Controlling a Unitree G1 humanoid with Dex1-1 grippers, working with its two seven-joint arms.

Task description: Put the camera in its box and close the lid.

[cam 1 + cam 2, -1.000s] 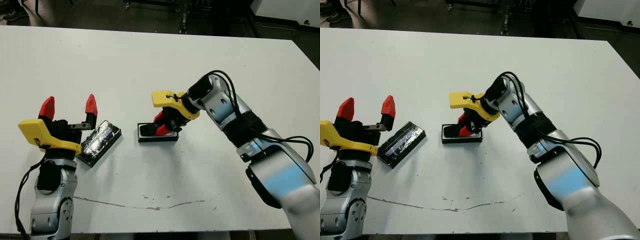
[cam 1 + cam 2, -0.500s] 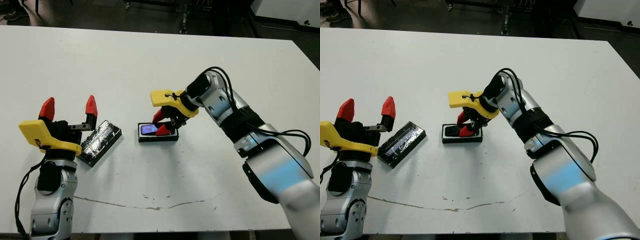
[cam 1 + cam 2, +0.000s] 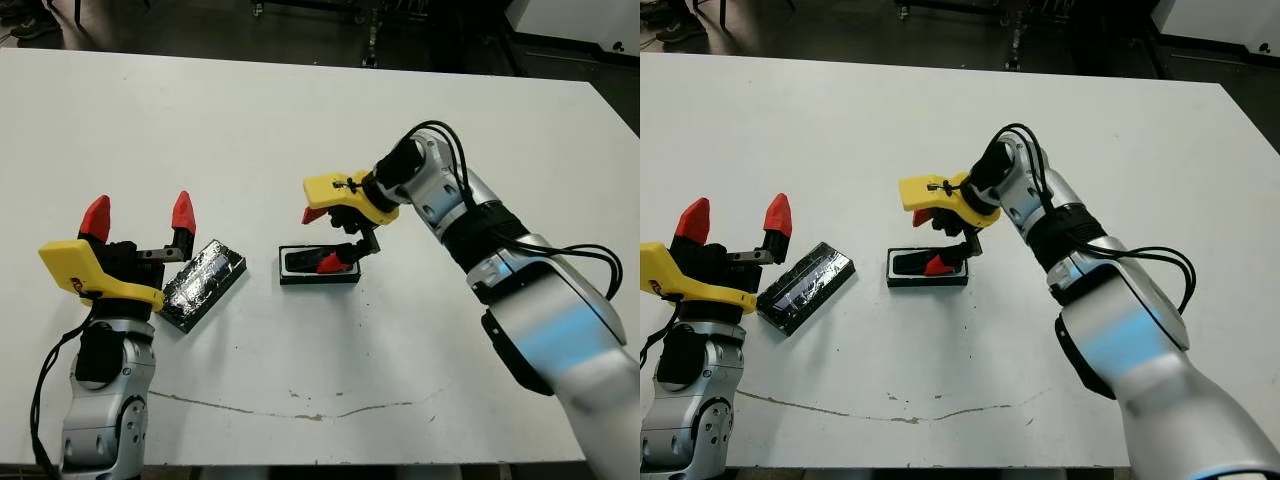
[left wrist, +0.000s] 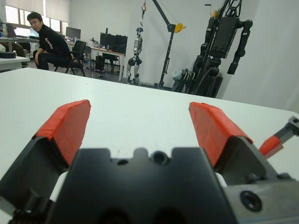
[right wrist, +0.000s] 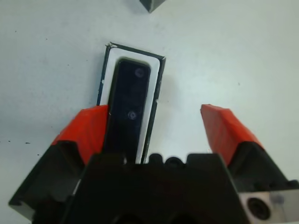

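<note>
The camera (image 3: 300,262), a slim black bar, lies flat inside the box (image 3: 300,279), a shallow black tray with a white lining (image 5: 110,70), at the table's middle. My right gripper (image 3: 320,240) hovers just over the box's right end, open, with one red finger (image 5: 88,126) beside the camera (image 5: 128,102) and the other out over bare table. The lid (image 3: 203,284), a glossy black rectangle, rests on the table left of the box. My left gripper (image 3: 138,215) stands open just left of the lid, holding nothing.
The white table (image 3: 300,130) stretches wide behind the box and to its right. A faint crack line (image 3: 300,412) runs near the front edge. In the left wrist view a person (image 4: 49,39) sits beyond the table among lab equipment.
My right gripper has opened and let go of the camera, leaving it lying in the box. The left arm and the lid have not moved.
</note>
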